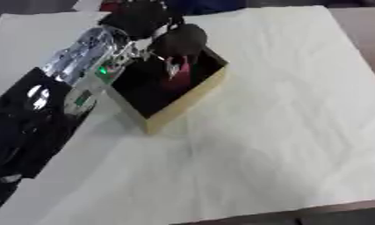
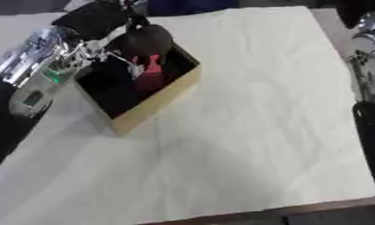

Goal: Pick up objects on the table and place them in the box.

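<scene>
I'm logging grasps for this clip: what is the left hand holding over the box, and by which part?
The left hand hangs over the tan open-topped cardboard box, with a red object below it. Whether the fingers hold it, or where, cannot be told.

Soft, even overhead light, and everything smeared with blur. Glare flashes off the silver arm (image 1: 81, 55) just behind the left hand (image 1: 178, 39), itself a dark blob without detail. Below that hand the box (image 1: 192, 100) interior sits in deep shadow; the pale cloth (image 1: 282, 110) to its right looks washed-out.
</scene>
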`<action>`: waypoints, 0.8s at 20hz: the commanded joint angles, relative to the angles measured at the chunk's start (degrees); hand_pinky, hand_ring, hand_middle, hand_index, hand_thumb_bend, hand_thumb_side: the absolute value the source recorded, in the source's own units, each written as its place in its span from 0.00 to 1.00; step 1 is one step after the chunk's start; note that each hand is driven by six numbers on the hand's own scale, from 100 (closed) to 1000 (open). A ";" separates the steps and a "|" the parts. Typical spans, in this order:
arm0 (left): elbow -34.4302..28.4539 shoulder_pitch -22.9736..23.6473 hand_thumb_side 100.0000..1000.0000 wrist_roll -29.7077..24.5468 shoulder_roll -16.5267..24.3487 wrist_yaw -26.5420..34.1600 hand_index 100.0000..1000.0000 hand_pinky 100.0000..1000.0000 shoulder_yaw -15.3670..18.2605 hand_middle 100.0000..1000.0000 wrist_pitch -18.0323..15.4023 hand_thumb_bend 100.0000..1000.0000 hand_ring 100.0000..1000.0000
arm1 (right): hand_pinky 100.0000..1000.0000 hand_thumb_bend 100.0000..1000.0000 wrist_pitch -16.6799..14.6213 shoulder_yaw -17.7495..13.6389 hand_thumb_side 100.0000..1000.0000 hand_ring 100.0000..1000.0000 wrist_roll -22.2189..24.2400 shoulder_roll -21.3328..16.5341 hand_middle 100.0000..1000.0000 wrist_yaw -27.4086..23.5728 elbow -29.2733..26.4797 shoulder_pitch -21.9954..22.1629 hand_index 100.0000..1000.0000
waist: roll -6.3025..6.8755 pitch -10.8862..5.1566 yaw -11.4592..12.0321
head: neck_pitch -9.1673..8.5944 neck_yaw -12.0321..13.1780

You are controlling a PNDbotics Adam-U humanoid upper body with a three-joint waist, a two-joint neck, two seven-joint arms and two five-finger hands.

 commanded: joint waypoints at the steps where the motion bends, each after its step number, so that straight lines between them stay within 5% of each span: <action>1: -0.51 -0.71 0.21 -1.29 0.33 -1.91 0.70 0.49 0.08 0.52 -1.13 0.00 0.66 | 0.93 0.00 -0.01 -0.85 1.00 0.84 -0.23 -0.78 0.63 -0.14 -0.62 -0.73 0.92 | -0.23 -1.02 0.03 | -0.24 -0.29; 4: -0.69 -0.37 0.26 -3.22 0.23 -3.00 0.73 0.52 -0.13 0.55 -1.76 0.00 0.70 | 0.93 0.00 0.00 -0.90 1.00 0.84 -0.30 -0.82 0.63 -0.07 -0.62 -0.68 0.92 | -0.32 -0.94 0.08 | -0.37 -0.38; 9: -1.58 -0.07 0.58 -6.00 0.32 -4.10 0.83 0.65 -0.47 0.71 -2.09 0.48 0.82 | 0.93 0.00 0.04 -0.90 1.00 0.84 -0.30 -0.86 0.63 0.01 -0.62 -0.68 0.92 | -0.47 -0.82 0.15 | -0.33 -0.48; 16: -2.98 0.27 0.63 -6.68 0.62 -7.61 0.88 0.67 0.75 0.76 -0.41 0.57 0.87 | 0.93 0.00 0.12 -0.91 1.00 0.84 -0.36 -0.90 0.63 0.04 -0.62 -0.50 0.92 | -0.71 -0.93 0.34 | 0.00 -0.75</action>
